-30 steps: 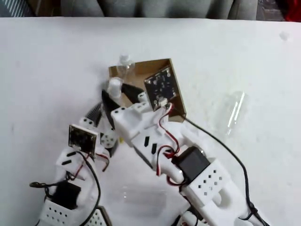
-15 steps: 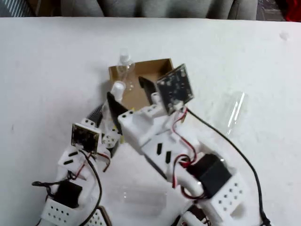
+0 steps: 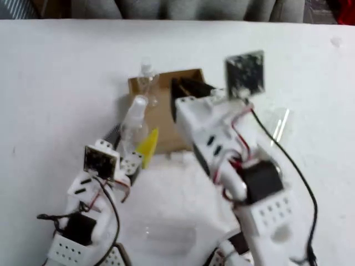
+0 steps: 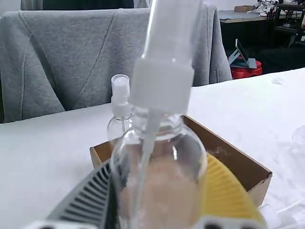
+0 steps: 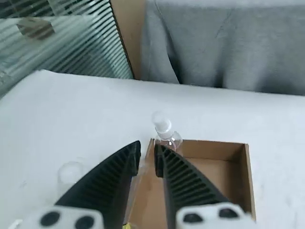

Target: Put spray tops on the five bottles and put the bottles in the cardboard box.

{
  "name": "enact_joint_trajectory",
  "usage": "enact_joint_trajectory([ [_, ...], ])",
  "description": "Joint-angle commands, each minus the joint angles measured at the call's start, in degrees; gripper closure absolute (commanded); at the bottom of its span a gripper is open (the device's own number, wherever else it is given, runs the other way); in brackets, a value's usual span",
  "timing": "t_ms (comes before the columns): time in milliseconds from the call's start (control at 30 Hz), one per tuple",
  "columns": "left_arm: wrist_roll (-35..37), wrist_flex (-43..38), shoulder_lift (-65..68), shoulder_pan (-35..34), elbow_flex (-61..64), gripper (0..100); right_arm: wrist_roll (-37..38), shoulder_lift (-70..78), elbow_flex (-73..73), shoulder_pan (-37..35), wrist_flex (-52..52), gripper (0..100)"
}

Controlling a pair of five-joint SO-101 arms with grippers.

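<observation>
A clear bottle [image 3: 133,124] with a white spray top [image 4: 162,71] stands upright at the near left edge of the cardboard box [image 3: 166,111]. My left gripper [image 3: 132,139] is shut on its body, one grey finger and one yellow finger [image 4: 228,195] on either side. A second topped bottle [image 3: 147,77] stands in the box's far left corner, also seen as the second bottle [image 5: 164,131]. My right gripper [image 5: 147,147] hangs above the box [image 5: 214,162], black fingers shut with nothing between them. In the high view, the right gripper [image 3: 186,87] is over the box's far side.
A clear bottle without a top [image 3: 274,130] lies on the white table to the right of the box. Another clear bottle [image 5: 70,174] stands on the table off to the box's other side. Grey chairs line the far table edge.
My right gripper let go of the held bottle's spray top, rose and swung right over the box, and its fingers came together. The left gripper kept hold of the bottle.
</observation>
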Motion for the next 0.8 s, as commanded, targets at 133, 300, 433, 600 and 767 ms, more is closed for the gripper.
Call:
enact_joint_trajectory([
  [133, 0.0, -2.4, -1.5, 0.2, -0.9, 98, 0.2, 9.4, -1.7, -4.8, -2.2, 98.4],
  [300, -0.1, -2.4, -1.5, 0.2, -0.8, 98, 0.2, 7.1, -1.6, -11.0, 0.5, 98.4],
  [433, -0.1, -2.4, -1.5, 0.2, -0.8, 98, 0.6, 6.8, -1.6, -8.7, 0.9, 98.4],
  [600, 0.0, -2.4, -1.5, 0.2, -0.8, 98, 0.7, 6.3, -1.8, -4.0, 4.5, 98.4],
  [767, 0.2, -4.0, -1.5, -0.1, -1.0, 98, 2.0, 6.3, -1.8, 0.2, 11.2, 98.4],
])
